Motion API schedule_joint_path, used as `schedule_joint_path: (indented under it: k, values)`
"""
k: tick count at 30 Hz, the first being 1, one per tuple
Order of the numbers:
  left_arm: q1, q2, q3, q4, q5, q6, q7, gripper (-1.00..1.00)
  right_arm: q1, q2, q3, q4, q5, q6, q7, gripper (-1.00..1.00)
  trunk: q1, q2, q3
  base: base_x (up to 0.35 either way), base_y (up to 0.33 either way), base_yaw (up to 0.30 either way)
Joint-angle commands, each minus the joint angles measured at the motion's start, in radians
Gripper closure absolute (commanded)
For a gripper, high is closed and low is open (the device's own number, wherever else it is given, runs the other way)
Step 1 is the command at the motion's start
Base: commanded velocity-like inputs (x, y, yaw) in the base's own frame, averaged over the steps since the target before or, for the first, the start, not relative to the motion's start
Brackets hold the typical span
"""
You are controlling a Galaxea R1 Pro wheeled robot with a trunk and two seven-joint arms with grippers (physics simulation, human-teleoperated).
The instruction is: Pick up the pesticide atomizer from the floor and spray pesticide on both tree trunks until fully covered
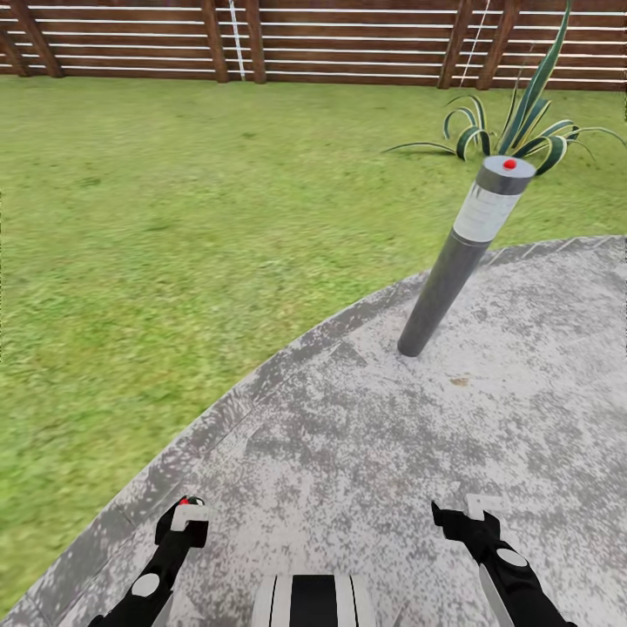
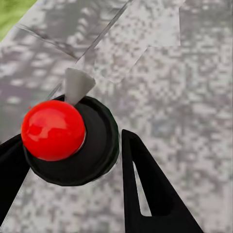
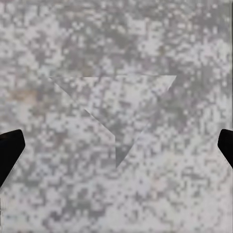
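I take the thing in my left gripper to be the pesticide atomizer. It has a round black top and a red knob. In the left wrist view the atomizer sits between the black fingers, and a pale nozzle pokes out past it. The left gripper is shut on it, low over the grey paving. My right gripper is open and holds nothing. In the right wrist view its fingertips stand far apart at the frame's edges over bare stone. The trees and their trunks are out of view.
I stand on a round grey stone patio whose curved edge meets the green lawn. A dark bollard lamp with a red dot on top rises ahead to the right. A striped spiky plant grows beyond it, and a brown slat fence closes the back.
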Motion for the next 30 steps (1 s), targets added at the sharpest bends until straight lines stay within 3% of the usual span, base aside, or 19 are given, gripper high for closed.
schedule_joint_path:
  k: [1, 20, 21, 23, 30]
  values:
    - [0.0, 0.0, 0.003, 0.001, -0.011, -0.003, 0.004, 1.0, 0.0, 0.0, 0.0, -0.001, -0.005, 0.005, 0.0, -1.0, -0.001, 0.0, 0.003, 0.0, 0.0, 0.0]
    - [0.003, 0.0, 0.005, 0.0, -0.013, -0.004, 0.004, 1.0, 0.0, 0.0, 0.003, -0.002, -0.005, -0.018, 0.007, -1.0, -0.009, 0.004, 0.077, 0.0, 0.0, 0.0]
    - [0.009, 0.005, 0.006, -0.009, -0.011, -0.004, 0.006, 1.0, 0.004, -0.003, 0.001, 0.033, -0.002, -0.148, 0.005, -1.0, -0.01, 0.005, 0.082, 0.0, 0.0, 0.0]
    - [0.025, 0.012, 0.006, -0.01, -0.002, -0.005, 0.007, 1.0, 0.029, -0.005, 0.001, 0.094, -0.001, -0.253, 0.004, -1.0, -0.01, 0.005, 0.093, 0.0, 0.0, 0.0]
    - [0.093, 0.015, 0.007, -0.011, 0.044, -0.006, 0.007, 1.0, 0.056, -0.01, 0.001, 0.333, -0.001, -0.508, 0.004, -1.0, -0.014, 0.007, 0.13, 0.0, 0.0, 0.0]
